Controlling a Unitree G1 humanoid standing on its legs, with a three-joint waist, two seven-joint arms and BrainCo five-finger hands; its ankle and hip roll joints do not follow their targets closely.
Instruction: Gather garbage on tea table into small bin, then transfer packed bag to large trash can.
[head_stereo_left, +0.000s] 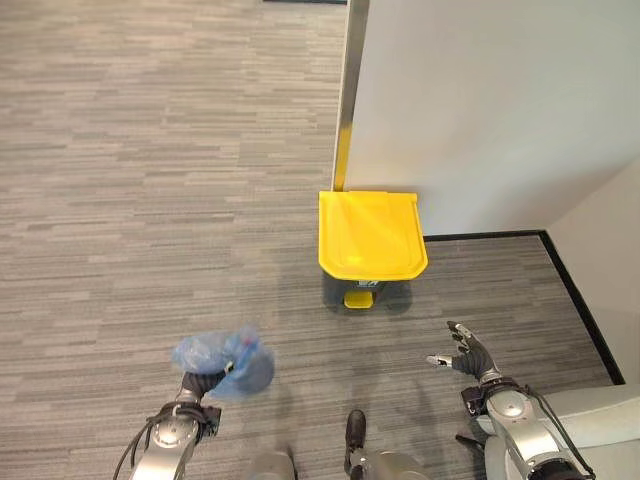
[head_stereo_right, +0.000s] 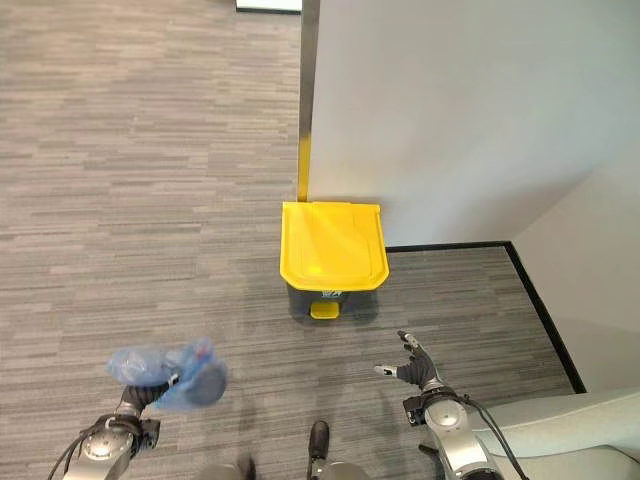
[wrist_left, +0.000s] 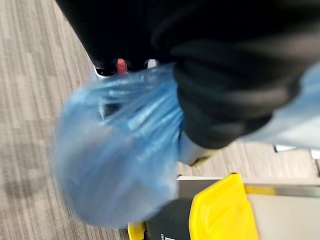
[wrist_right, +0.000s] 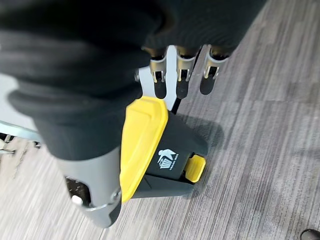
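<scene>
A filled blue plastic bag (head_stereo_left: 225, 360) hangs over the grey carpet at the lower left, with my left hand (head_stereo_left: 198, 386) shut on its gathered neck. In the left wrist view the bag (wrist_left: 117, 160) bulges right beside the hand's dark cover. The large trash can (head_stereo_left: 370, 235) has a shut yellow lid, a dark body and a yellow foot pedal (head_stereo_left: 358, 298), and it stands against the white wall ahead. It is well ahead of the bag and to its right. My right hand (head_stereo_left: 468, 355) floats open near the can's front right, its fingers (wrist_right: 180, 80) straight and holding nothing.
A white wall (head_stereo_left: 500, 100) with a metal corner post (head_stereo_left: 350, 90) rises behind the can. A black skirting strip (head_stereo_left: 575, 290) runs along the wall to the right. Grey striped carpet (head_stereo_left: 150, 200) spreads out to the left and in front of the can.
</scene>
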